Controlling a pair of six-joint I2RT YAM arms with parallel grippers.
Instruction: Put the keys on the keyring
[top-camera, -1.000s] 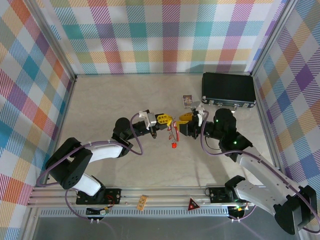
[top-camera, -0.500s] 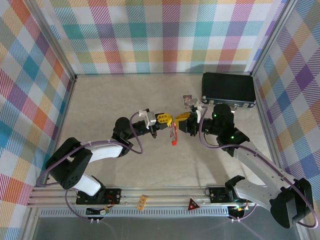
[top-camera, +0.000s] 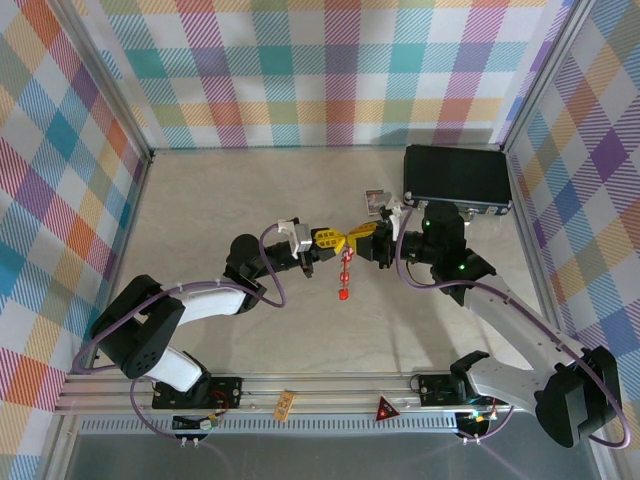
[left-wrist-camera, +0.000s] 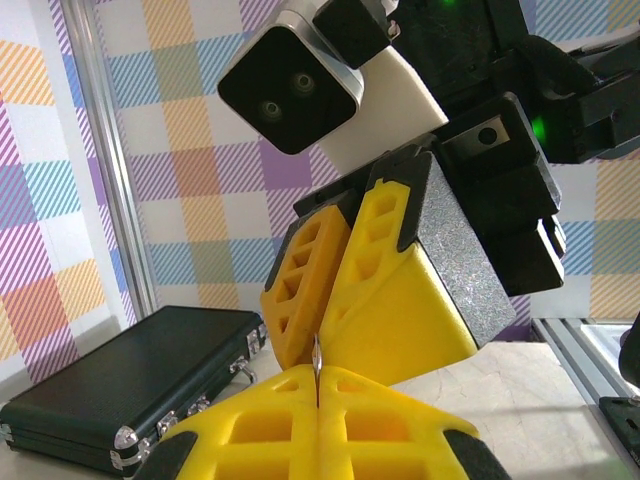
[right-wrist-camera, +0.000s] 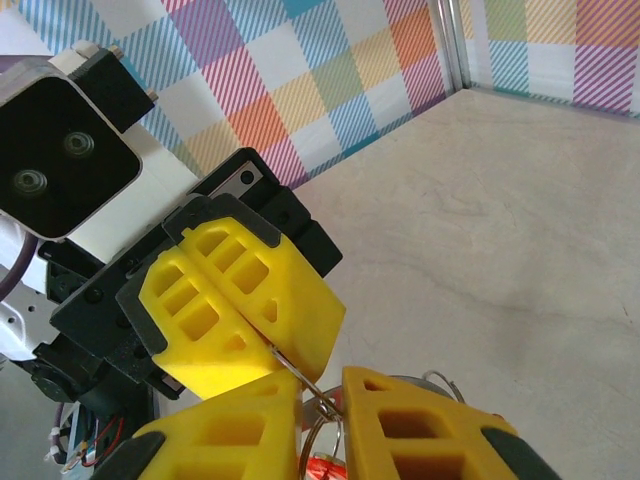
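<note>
Your left gripper (top-camera: 334, 240) and right gripper (top-camera: 358, 238) meet tip to tip over the middle of the tabletop (top-camera: 230, 200), a little toward its far edge. The left is clenched on the thin wire of the keyring (top-camera: 347, 252), which the right is still closing around. The keys (top-camera: 343, 294) trail from the ring as a short red string on the side toward the near edge, well apart from the black case (top-camera: 457, 178) in the far right corner.
</note>
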